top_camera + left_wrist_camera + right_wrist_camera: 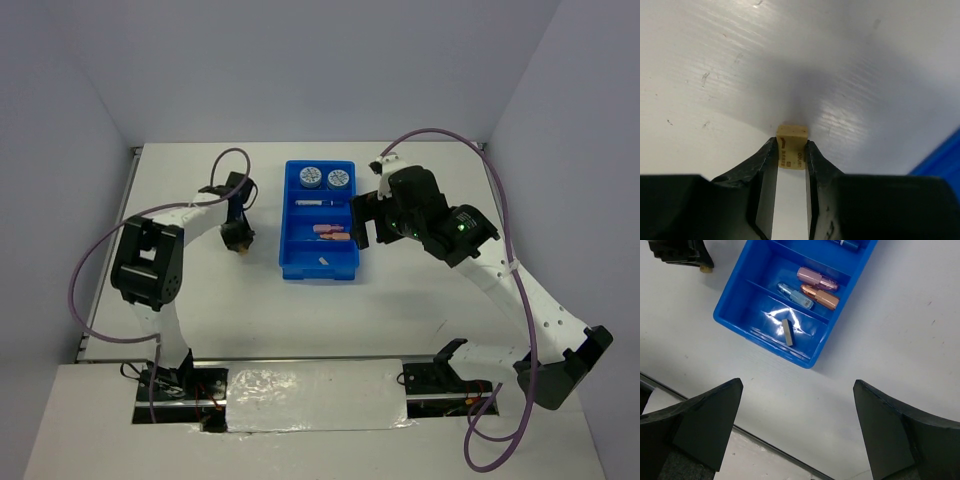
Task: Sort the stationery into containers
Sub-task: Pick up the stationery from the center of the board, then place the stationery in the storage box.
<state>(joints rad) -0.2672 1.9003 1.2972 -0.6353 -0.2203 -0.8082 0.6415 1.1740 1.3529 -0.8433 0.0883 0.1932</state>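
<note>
Scuffed white table (715, 75), plain grey walls (300, 60) up top. Left gripper (791, 151) clamped on tan bar (791, 142), right gripper (797, 390) gaping wide.

Robotics lab cell, white table (420, 310), bare grey walls (300, 60), cabled arms (500, 272)

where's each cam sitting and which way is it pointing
Top external: above and behind the arm bases, looking down on the table; left gripper, right gripper and blue tray show.
Left wrist: on that wrist, looking down its fingers at the tan bar they clamp on the table.
Right wrist: looking down between its open fingers at the tray's near end and grey bar.
Shared: right wrist and top views both show the left gripper beside the tray.
</note>
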